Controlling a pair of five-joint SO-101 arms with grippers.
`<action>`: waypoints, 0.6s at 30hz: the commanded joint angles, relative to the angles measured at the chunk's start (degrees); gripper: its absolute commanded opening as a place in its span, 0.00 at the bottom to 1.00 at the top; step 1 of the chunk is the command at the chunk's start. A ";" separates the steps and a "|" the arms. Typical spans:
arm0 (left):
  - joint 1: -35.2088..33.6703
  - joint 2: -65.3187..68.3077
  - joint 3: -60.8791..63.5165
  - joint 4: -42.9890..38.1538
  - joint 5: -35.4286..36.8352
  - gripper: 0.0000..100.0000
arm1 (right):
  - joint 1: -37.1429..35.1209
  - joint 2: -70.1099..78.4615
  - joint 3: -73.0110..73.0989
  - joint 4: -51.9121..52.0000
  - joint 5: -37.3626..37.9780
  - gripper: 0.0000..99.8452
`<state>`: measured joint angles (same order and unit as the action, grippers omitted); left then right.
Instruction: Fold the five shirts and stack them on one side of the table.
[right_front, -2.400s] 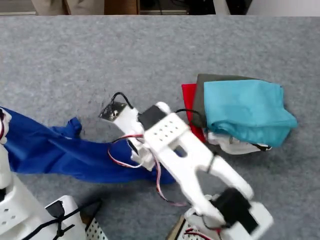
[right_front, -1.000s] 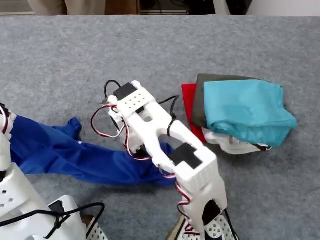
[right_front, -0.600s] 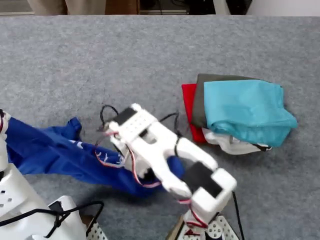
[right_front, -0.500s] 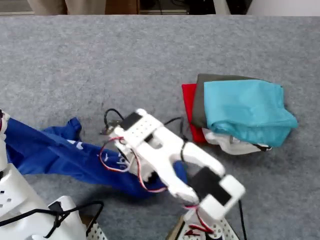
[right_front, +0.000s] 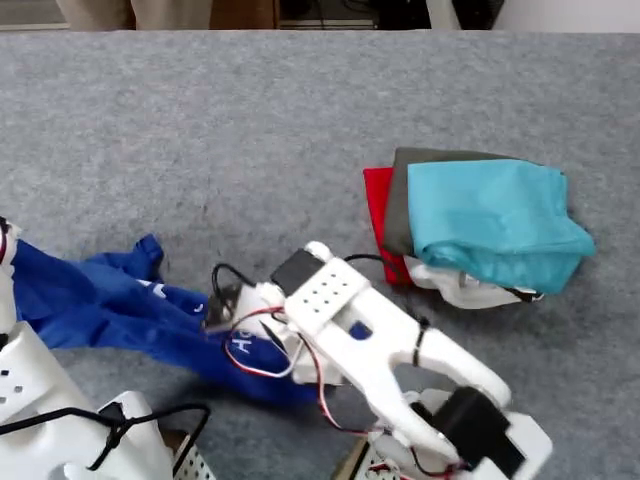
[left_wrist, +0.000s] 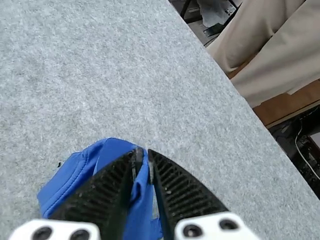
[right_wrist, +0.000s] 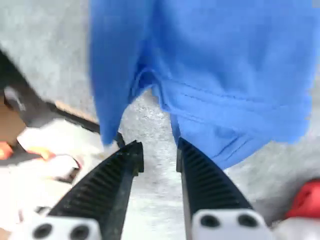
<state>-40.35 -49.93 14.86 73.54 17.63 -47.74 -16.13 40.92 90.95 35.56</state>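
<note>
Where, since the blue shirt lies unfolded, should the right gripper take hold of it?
Probably the stitched hem at the blue shirt's free end, from above: the open right gripper hangs just short of it, the edge lies on the table, and the left gripper pinches the opposite end.

My left pincer (left_wrist: 143, 151) was black with ridges. The shirt (right_front: 100, 305) was blue; the pile (right_front: 490, 220) at three o'clock teal, grey, red, white.

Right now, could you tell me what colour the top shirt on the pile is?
The top shirt is turquoise; the high view shows it best.
</note>
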 joint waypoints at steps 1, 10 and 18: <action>-0.53 -0.48 -0.09 -1.32 -0.35 0.02 | -0.31 -4.35 0.84 -4.75 10.37 0.13; -0.62 -0.40 -0.09 -1.23 -0.44 0.02 | -0.57 -4.35 0.92 -14.59 7.38 0.13; -0.53 -0.40 -0.09 -1.14 -0.18 0.02 | -1.89 -4.79 6.11 -13.80 7.38 0.13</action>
<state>-40.35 -49.93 14.86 73.54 17.63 -47.91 -18.42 46.20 77.14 43.47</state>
